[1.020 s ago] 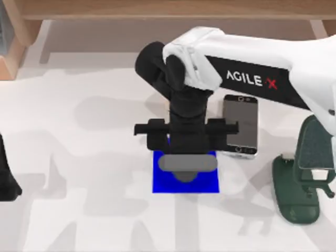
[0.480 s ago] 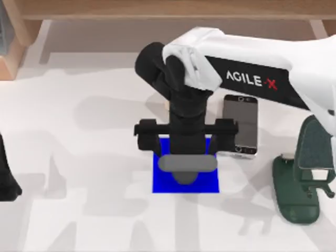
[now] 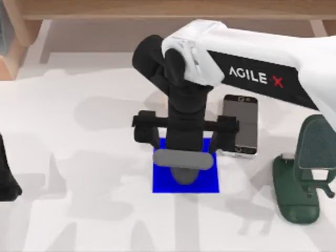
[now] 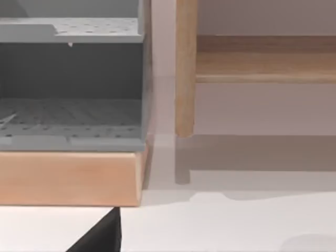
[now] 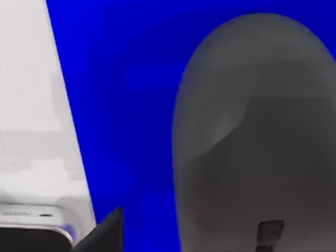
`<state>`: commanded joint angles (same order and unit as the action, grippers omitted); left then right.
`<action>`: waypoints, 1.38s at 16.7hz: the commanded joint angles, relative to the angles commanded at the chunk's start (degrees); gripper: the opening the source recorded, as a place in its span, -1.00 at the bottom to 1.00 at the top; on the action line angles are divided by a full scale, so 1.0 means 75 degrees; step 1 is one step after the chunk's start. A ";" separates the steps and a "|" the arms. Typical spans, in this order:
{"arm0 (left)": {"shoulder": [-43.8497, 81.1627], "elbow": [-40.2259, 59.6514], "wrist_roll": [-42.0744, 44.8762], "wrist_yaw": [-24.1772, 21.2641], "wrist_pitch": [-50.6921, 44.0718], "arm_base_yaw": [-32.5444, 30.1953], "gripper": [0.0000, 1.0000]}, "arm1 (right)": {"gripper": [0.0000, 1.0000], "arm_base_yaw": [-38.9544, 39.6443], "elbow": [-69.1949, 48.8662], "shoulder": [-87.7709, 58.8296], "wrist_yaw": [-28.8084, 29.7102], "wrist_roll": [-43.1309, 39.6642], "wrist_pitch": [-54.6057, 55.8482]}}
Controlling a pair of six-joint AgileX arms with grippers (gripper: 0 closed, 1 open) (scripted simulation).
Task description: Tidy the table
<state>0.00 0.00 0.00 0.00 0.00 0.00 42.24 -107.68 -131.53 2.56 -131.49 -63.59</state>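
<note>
The white table (image 3: pixel 79 157) carries a small bright blue mat (image 3: pixel 210 185) at its middle. A grey mouse (image 3: pixel 184 177) lies on the mat, also seen close up as the mouse (image 5: pixel 252 136) on the blue mat (image 5: pixel 121 79). My right gripper (image 3: pixel 186 134) hangs straight above the mouse, open, jaws spread wide and touching nothing; one black fingertip (image 5: pixel 105 231) shows beside the mouse. The arm hides part of the mouse from above. My left gripper (image 3: pixel 6 181) is parked at the table's left edge.
A silver-edged phone (image 3: pixel 240 126) lies flat just right of the mat. A dark green stand (image 3: pixel 300 181) sits at the right. A wooden shelf (image 3: pixel 157 8) runs along the back, and a grey perforated rack (image 4: pixel 68 79) on a wooden base stands at the far left.
The right gripper's jaws have spread wider apart over the mouse, and the arm has shifted slightly toward the back. The mouse stays on the mat.
</note>
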 joint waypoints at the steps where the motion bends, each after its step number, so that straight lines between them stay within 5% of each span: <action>1: 0.0000 0.0000 0.0000 0.0000 0.0000 0.0000 1.00 | 1.00 0.0051 -0.0026 0.0101 0.0074 0.0400 -0.0091; 6: 0.0000 0.0000 0.0000 0.0000 0.0000 0.0000 1.00 | 1.00 0.0305 -0.0138 0.0636 0.0513 0.3480 -0.0661; 12: 0.0000 0.0000 0.0000 0.0000 0.0000 0.0000 1.00 | 1.00 0.0163 -0.0214 0.1268 0.0941 0.8805 -0.1294; 23: 0.0000 0.0000 0.0000 0.0000 0.0000 0.0000 1.00 | 1.00 -0.1874 -0.0057 0.1230 0.0800 1.8609 -0.1128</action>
<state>0.00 0.00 0.00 0.00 0.00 0.00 28.18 -108.11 -122.31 8.56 8.07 -72.06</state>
